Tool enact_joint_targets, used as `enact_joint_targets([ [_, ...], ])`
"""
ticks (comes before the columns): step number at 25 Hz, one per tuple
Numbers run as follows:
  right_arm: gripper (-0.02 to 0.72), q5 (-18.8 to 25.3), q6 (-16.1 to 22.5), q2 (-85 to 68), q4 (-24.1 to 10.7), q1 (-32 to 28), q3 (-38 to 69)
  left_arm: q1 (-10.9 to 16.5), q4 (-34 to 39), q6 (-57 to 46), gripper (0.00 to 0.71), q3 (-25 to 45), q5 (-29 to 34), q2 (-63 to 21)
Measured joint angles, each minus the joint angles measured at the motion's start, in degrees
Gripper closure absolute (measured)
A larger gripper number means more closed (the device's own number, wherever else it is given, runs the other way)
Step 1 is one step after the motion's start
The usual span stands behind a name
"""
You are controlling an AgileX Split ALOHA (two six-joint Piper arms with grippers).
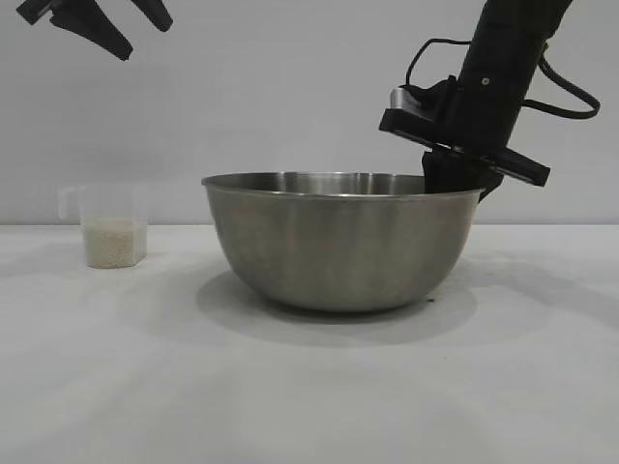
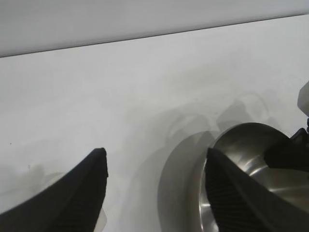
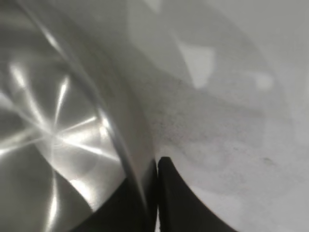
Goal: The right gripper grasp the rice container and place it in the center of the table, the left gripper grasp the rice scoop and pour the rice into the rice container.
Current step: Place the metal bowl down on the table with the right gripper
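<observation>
The rice container [image 1: 340,242] stands upright on the table [image 1: 309,387], roughly at its middle in the exterior view, its rolled rim level and its brushed sides throwing a soft shadow beneath. At its right-hand rim sits the right gripper [image 1: 455,179], pointing steeply down, with 1 finger inside the bowl and 1 outside (the right wrist view shows the 2 dark fingers [image 3: 174,193] close together with the thin steel wall between them); whether they press the rim or have just slackened, I cannot tell. Well to the left of the bowl stands the rice scoop [image 1: 108,227], upright on the table and apart from everything, with the rice [image 1: 114,243] filling its lower part. High above the scoop hangs the left gripper [image 1: 124,27], its 2 fingers spread apart around nothing.
</observation>
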Motion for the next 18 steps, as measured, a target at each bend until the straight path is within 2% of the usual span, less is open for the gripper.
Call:
enact_joint_targets([
  [7, 0.635, 0.00, 0.00, 0.00, 0.64, 0.00, 0.00, 0.00, 0.00, 0.00, 0.325, 0.00, 0.00, 0.00],
  [10, 0.519, 0.36, 0.00, 0.00, 0.68, 0.00, 0.00, 0.00, 0.00, 0.00, 0.325, 0.00, 0.00, 0.00],
  [15, 0.270, 1.25, 0.22, 0.00, 0.68, 0.00, 0.00, 0.00, 0.00, 0.00, 0.325, 0.00, 0.00, 0.00],
  [16, 0.240, 1.40, 0.33, 0.00, 0.68, 0.00, 0.00, 0.00, 0.00, 0.00, 0.325, 0.00, 0.00, 0.00],
  [18, 0.240, 1.76, 0.33, 0.00, 0.68, 0.00, 0.00, 0.00, 0.00, 0.00, 0.325, 0.00, 0.00, 0.00],
])
